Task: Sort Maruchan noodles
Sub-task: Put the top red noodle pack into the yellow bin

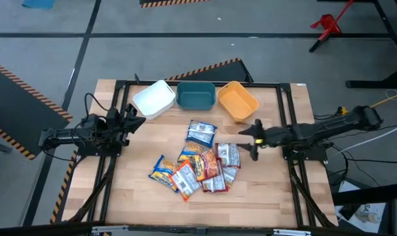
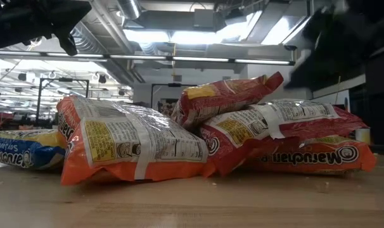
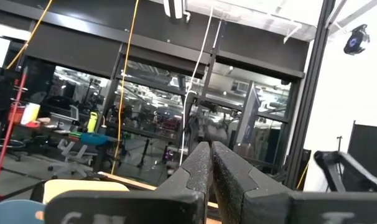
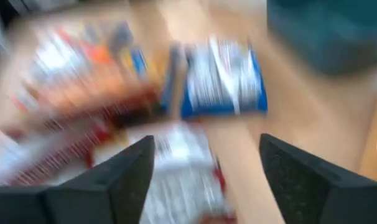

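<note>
The Maruchan noodles lie in a loose pile of several packets on the wooden table, blue-white, orange and red ones overlapping. The low view shows an orange packet flat on the table and red packets leaning on one another. My right gripper hangs open just right of the pile, pointing toward it and slanting down. In its wrist view the right gripper has nothing between its fingers, and a blue packet lies ahead. My left gripper waits shut at the table's left, pointing slightly upward.
Three bins stand in a row at the table's far edge: a white bin, a teal bin and an orange bin. Bare wood lies in front of the pile toward the near edge.
</note>
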Robot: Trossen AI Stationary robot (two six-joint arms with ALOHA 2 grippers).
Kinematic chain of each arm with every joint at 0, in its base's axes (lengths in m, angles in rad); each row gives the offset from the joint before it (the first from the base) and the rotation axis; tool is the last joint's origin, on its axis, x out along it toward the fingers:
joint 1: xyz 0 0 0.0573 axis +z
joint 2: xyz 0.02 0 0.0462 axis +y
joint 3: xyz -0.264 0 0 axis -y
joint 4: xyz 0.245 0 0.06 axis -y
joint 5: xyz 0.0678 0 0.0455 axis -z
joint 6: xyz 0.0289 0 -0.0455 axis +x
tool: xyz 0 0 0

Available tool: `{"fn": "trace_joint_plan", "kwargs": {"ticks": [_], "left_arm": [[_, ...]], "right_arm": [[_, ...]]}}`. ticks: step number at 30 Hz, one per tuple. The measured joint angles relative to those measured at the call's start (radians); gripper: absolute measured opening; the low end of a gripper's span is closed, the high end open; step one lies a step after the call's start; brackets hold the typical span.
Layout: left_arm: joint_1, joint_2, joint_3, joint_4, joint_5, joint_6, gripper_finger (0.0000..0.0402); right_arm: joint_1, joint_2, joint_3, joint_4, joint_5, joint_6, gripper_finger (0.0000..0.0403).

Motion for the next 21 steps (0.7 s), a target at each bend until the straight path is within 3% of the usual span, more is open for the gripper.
{"fn": "trace_joint_plan", "kwargs": {"ticks": [6, 10, 14, 21], "left_arm": [[0.000, 0.000, 0.000, -0.002, -0.014, -0.050, 0.0011], [0.000, 0.000, 0.000, -0.002, -0.027, -0.051, 0.0012], [0.000, 0.000, 0.000, -0.002, -0.030, -0.065, 0.0012], [0.000, 0.000, 0.000, -0.002, -0.001, -0.063, 0.0011]], "right_arm": [[-0.013, 0.295, 0.105, -0.183, -0.018, 0.071, 0.0321], [-0.056, 0.403, 0.172, -0.234, -0.100, 0.035, 0.0323], [-0.093, 0.439, 0.246, -0.337, -0.212, -0.125, 0.0324], [-0.114, 0.439, 0.363, -0.506, -0.203, -0.542, 0.0324]]}}
